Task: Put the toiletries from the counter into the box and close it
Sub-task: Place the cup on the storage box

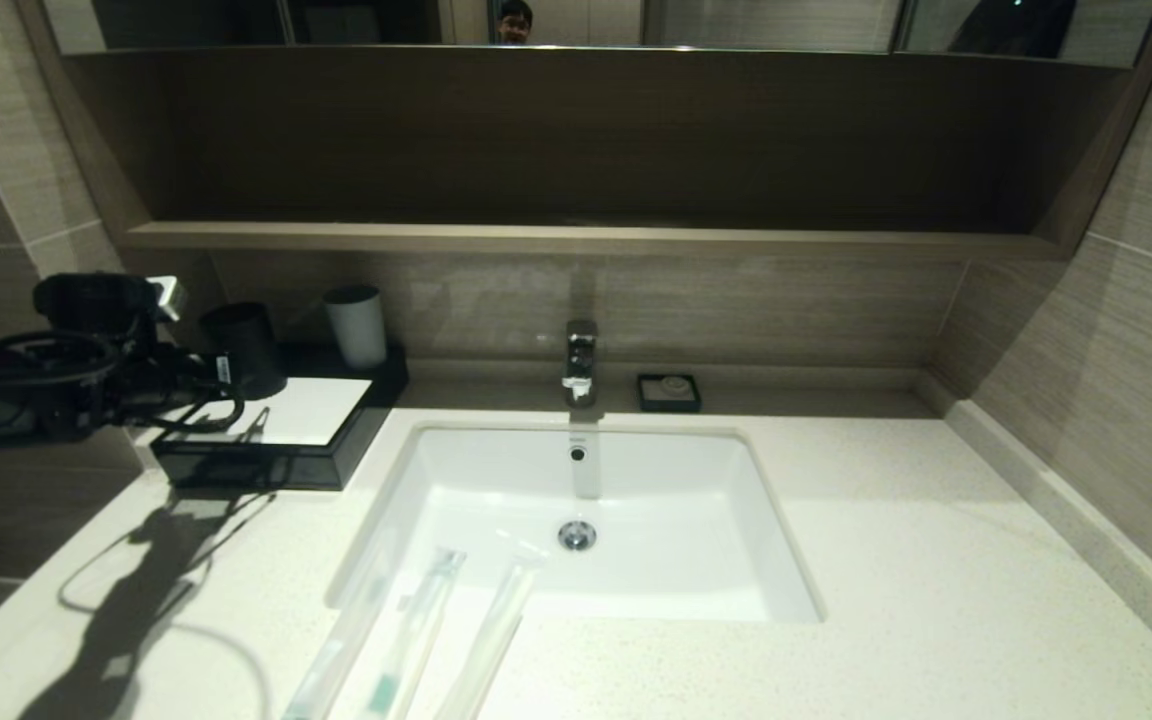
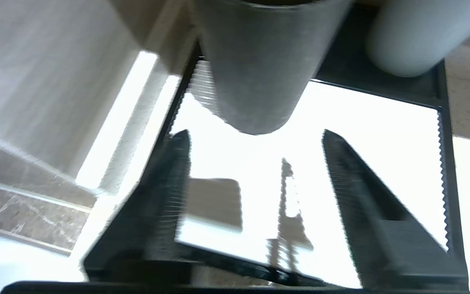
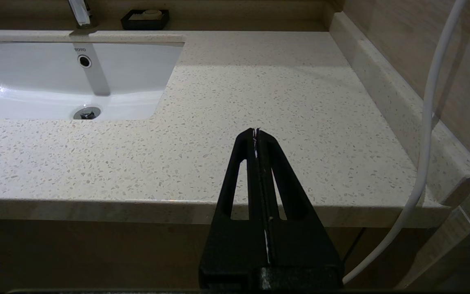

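The three toiletries lie at the near edge of the table (image 1: 886, 560), side by side just in front of the sink (image 1: 736, 600) and reaching over its near rim: one clear packet (image 1: 341, 640) on the left, the toothbrush packet (image 1: 416, 630) with its teal marks in the middle, and a whitish packet (image 1: 492, 640) on the right. None is in the box (image 1: 266, 470), which sits far left on the table, its front drawer looking shut. So the job seems to be at its very start. The left gripper (image 1: 221, 395) hangs over the box's white top panel (image 2: 341, 134), close to the dark grey cup (image 1: 241, 345), which stands at the far left of the box with a light cup (image 1: 356, 325) to its right. In the left wrist view the fingers (image 2: 165, 183) stand apart with only the white panel between them, grasping nothing; the dark cup (image 2: 259, 69) sits just beyond their tips. The right gripper (image 3: 256, 132) is parked low at the near right, in front of the table's edge, its fingers pressed together on nothing. Judging by this, the step in hand is getting the box open. The next move would call for the left fingers to get down to the drawer's front and draw it toward the near side without knocking the cups, after which the packets, well apart from the box, must be fetched one by one.
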Motion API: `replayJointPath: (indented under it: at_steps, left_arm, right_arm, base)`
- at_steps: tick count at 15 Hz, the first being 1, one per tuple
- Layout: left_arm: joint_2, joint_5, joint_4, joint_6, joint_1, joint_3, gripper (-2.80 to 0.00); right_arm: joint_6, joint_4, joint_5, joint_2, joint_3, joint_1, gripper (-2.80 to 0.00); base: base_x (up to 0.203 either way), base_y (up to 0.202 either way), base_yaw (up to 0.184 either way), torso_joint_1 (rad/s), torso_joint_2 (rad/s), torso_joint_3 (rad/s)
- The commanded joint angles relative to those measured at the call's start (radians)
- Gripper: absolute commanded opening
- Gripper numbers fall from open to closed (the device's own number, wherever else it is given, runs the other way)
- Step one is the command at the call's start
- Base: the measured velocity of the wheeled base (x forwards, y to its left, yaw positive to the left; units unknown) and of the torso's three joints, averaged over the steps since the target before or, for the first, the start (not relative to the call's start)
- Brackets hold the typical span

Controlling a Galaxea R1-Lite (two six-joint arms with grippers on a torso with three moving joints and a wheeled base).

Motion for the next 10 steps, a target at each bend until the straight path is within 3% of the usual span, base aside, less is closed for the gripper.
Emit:
replayJointPath:
  at_steps: [1,10]
  left_arm:
    - [-0.010,-0.001,-0.003,-0.001,0.013,0.009,-2.80]
    - [0.063,-0.009,-0.003,0.004,0.018,-0.012,-2.80]
  right_arm:
    - [0.000,0.000,0.000,-0.002,0.002,0.000,-2.80]
    - [0.000,0.000,0.000,-0.002,0.002,0.000,-2.80]
  base:
    - [0.000,0.000,0.000,0.000,0.00,0.000]
    - [0.000,0.000,0.000,0.000,0.00,0.000]
